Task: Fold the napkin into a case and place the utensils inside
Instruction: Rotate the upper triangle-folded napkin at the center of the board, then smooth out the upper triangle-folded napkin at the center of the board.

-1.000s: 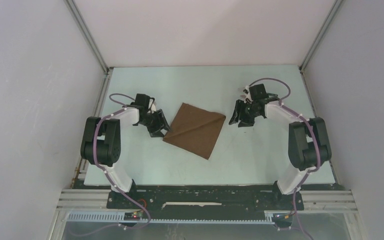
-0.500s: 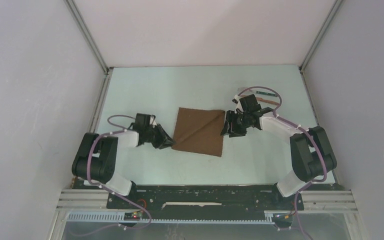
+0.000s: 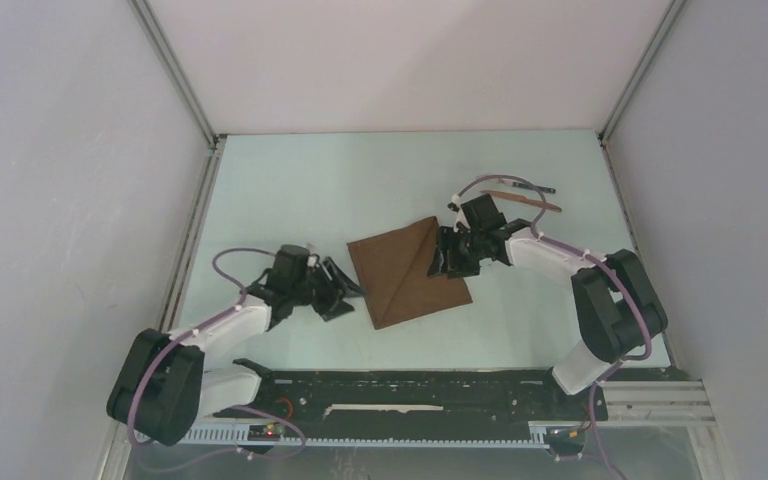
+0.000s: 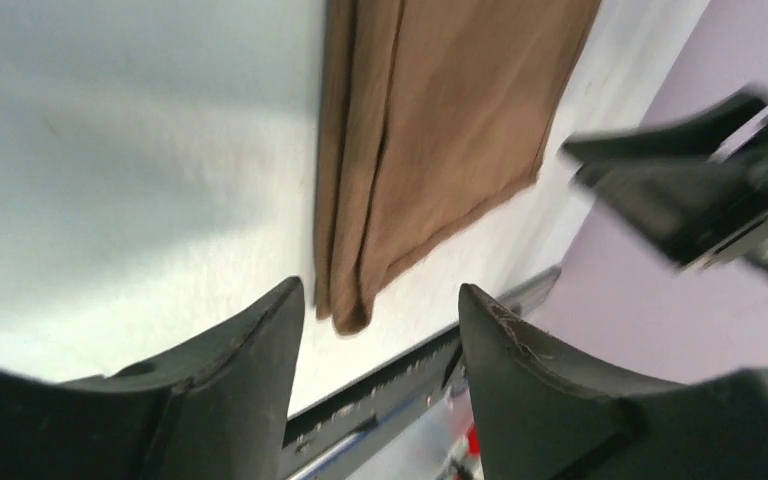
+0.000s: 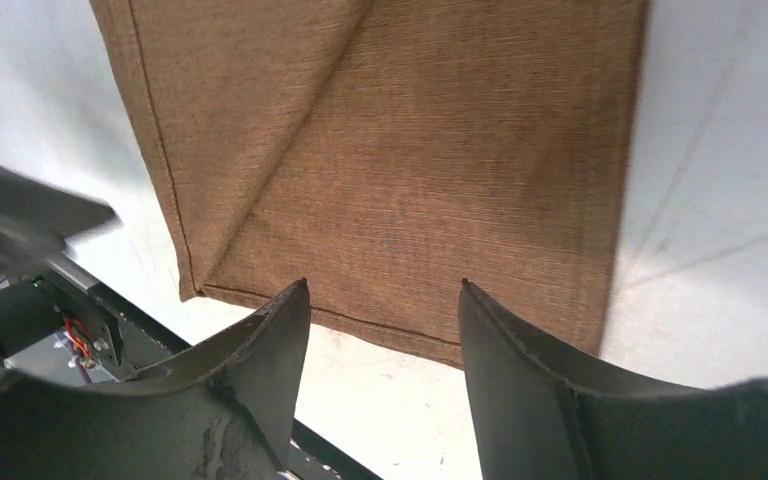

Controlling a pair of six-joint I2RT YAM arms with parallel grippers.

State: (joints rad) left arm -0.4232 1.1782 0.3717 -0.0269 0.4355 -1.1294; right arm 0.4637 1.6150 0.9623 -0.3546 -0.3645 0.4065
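Overhead and wrist views of the workspace. The napkin [image 3: 408, 272], a dark-brown cloth folded flat with a diagonal crease, lies on the pale table [image 3: 290, 190] between the two grippers. The left gripper [image 3: 345, 290] sits low just beside the cloth's left edge, fingertips pointing toward it; its fingers are spread apart with nothing between them, and in its wrist view the layered corner of the napkin [image 4: 440, 130] appears just ahead of the gap of the left gripper [image 4: 380, 300]. The right gripper [image 3: 447, 258] hangs over the cloth's right margin, fingers likewise apart and gripping nothing; in its wrist view the napkin [image 5: 410, 150] fills the field ahead of the right gripper [image 5: 385, 290], whose tips overlap the hemmed edge, though whether they touch it cannot be told. The utensils [image 3: 536, 203], two slim pieces side by side, lie behind the right gripper, well apart from the cloth, with the right arm's purple cable [image 3: 480, 183] arcing close by them. The black base rail [image 3: 410, 385] runs in front of both wrists. Each gripper appears blurred in the other's wrist view.
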